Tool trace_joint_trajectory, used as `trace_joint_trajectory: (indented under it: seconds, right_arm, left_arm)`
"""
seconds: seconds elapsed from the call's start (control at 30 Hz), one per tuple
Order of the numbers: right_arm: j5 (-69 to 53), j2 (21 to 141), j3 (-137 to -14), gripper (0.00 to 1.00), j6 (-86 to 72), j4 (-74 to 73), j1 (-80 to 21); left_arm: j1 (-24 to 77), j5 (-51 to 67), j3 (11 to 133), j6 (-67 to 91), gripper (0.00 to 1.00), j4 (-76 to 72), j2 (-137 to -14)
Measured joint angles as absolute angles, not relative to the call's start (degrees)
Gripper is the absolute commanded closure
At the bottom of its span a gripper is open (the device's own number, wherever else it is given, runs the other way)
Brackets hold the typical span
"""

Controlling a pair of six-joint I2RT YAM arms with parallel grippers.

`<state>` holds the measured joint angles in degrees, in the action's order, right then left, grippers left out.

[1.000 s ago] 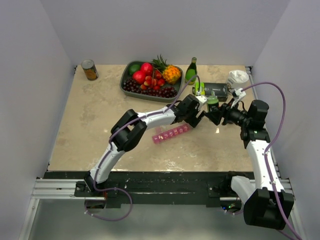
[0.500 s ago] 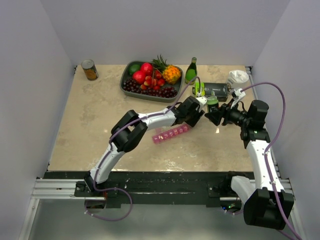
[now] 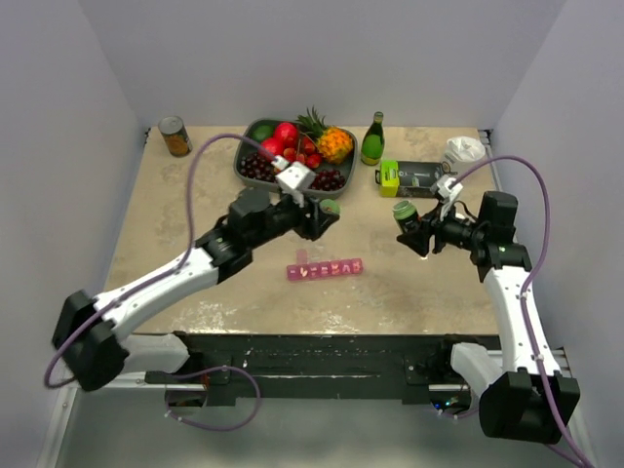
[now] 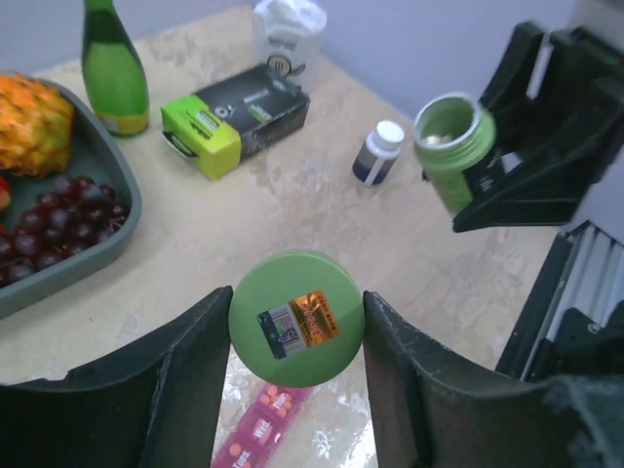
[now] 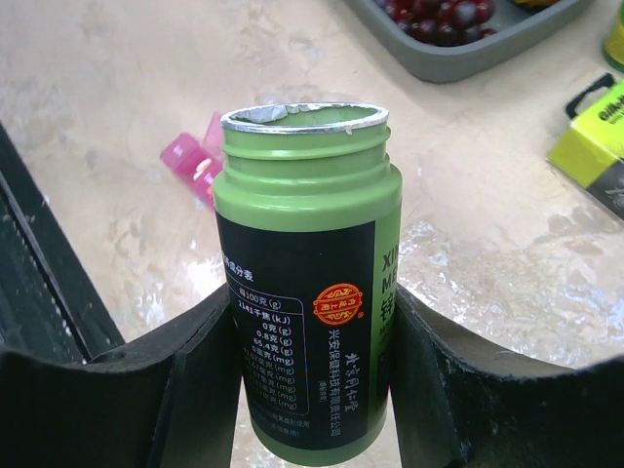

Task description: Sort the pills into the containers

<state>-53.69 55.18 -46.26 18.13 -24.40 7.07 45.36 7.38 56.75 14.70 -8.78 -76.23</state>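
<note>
Only the opening is done: the left claw [image 4: 295, 317] pinches the green cap [image 4: 295, 292], the right claw [image 5: 312, 322] clamps the uncapped green bottle [image 5: 307, 244]. The pink pill organizer [image 3: 325, 269] lies on the counter [image 3: 195, 224] beneath the left claw. Sorting is not yet begun.

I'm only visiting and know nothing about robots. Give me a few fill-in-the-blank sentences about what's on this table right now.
The left gripper grips the bottle's round green ___. The right gripper holds a green bottle whose top is ___. The pill organizer lying on the table between the arms is coloured ___.
Missing words: lid; open; pink.
</note>
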Motion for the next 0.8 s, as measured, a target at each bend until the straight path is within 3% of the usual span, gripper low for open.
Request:
trace_joint_trajectory:
  seconds: [0.13,0.3,0.8]
  right_arm:
    - [-53.5,56.7,-48.5,1.00,25.8,-30.9,4.4]
    - [-51.3,59.0,-49.8,1.00,36.0,-39.5,-1.9]
    - [-44.7,59.9,-48.6,1.00,47.9,-47.9,-11.6]
  left_arm:
    - [43.5,9.6,48.1,18.5,0.96,-11.4,-63.2]
    - [43.5,12.6,36.4,26.7,0.97,-14.7,-56.7]
    - [43.5,19.0,24.5,48.6,0.99,-39.4,-61.1]
